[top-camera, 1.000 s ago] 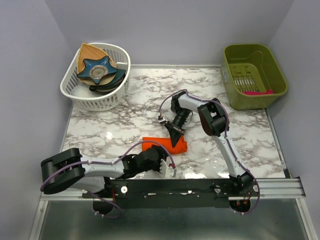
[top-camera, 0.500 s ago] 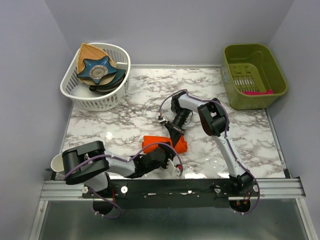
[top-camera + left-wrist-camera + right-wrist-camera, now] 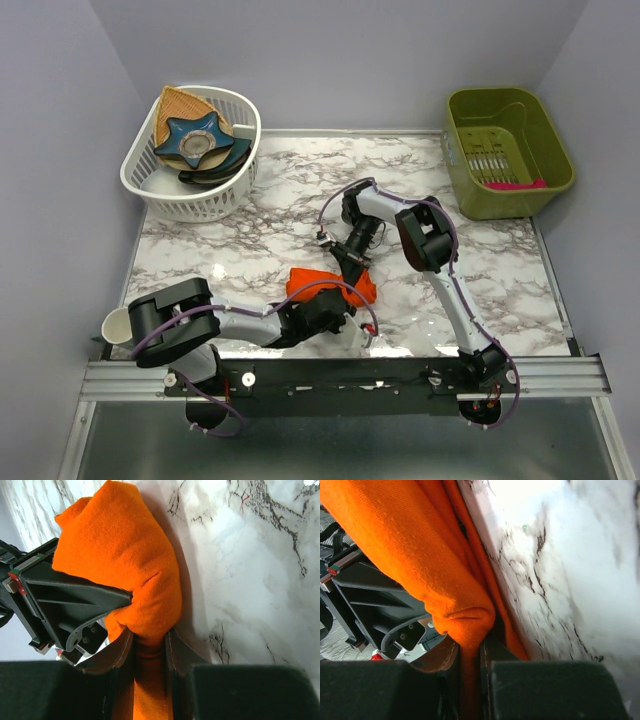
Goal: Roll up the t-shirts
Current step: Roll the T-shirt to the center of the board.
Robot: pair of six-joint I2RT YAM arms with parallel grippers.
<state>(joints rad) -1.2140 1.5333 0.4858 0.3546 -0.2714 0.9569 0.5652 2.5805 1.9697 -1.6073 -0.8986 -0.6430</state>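
Low in the centre of the top view, the bright orange soft cotton t-shirt has kept much the same bunched shape on the white marbled table. The left gripper and right gripper each pinch narrowly on its folds, so the roll seems under way.

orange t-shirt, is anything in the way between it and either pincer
Nothing visible stands in the way. The left pincer and the right pincer are each shut on a fold of the orange t-shirt, with the fabric pinched directly between their fingers.
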